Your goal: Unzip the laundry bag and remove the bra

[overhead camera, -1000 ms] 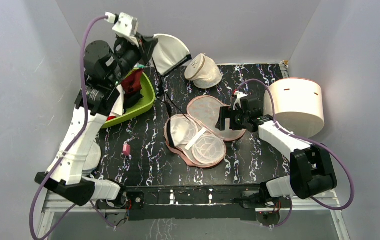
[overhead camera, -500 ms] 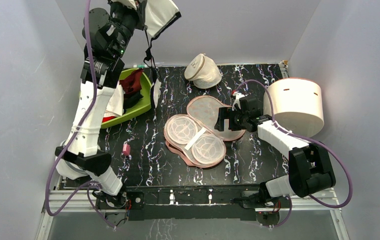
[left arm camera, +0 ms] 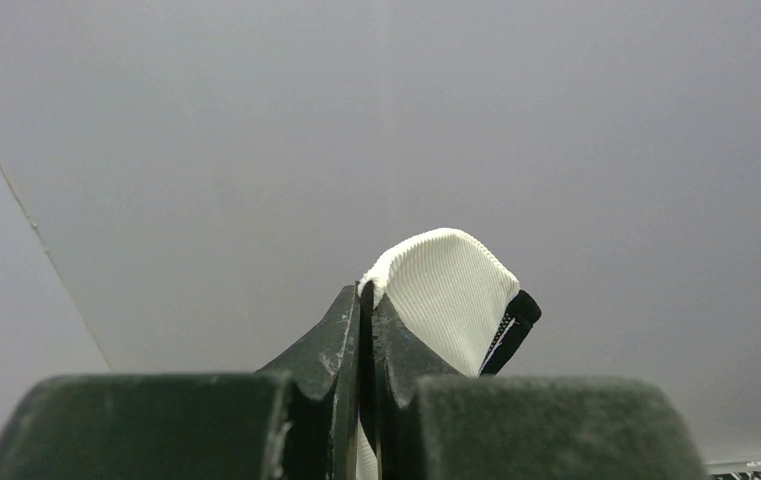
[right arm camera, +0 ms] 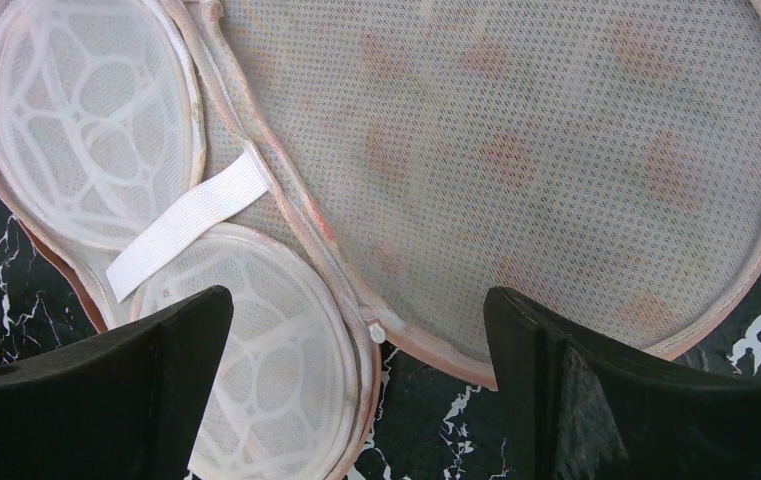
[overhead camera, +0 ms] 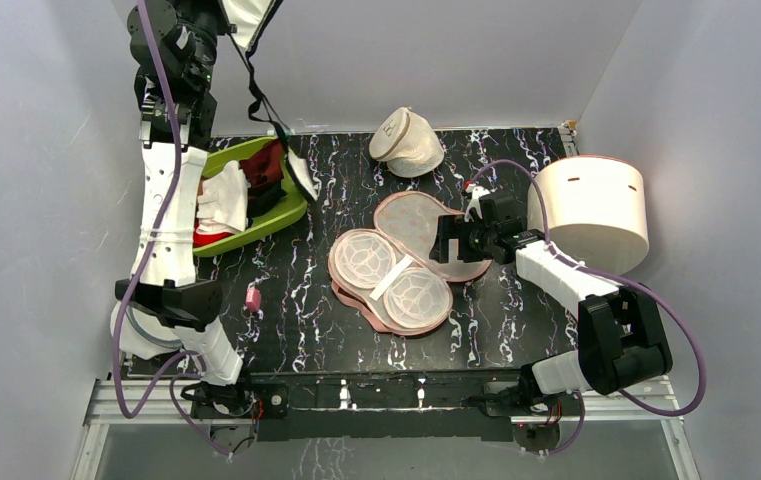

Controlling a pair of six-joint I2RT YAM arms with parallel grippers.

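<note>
The left claw (left arm camera: 366, 300) is pressed together on a fold of the bra (left arm camera: 448, 288), holding it high over the far left corner, its black strap (overhead camera: 253, 92) dangling toward the green tray (overhead camera: 294, 208). The right claw (right arm camera: 356, 300) hangs spread wide and empty just above the laundry bag (overhead camera: 408, 215), which lies unzipped and opened flat mid-tabletop (overhead camera: 296, 290). Removal looks nearly done; next the bra probably needs lowering into the green tray and releasing, strap and all.
</note>
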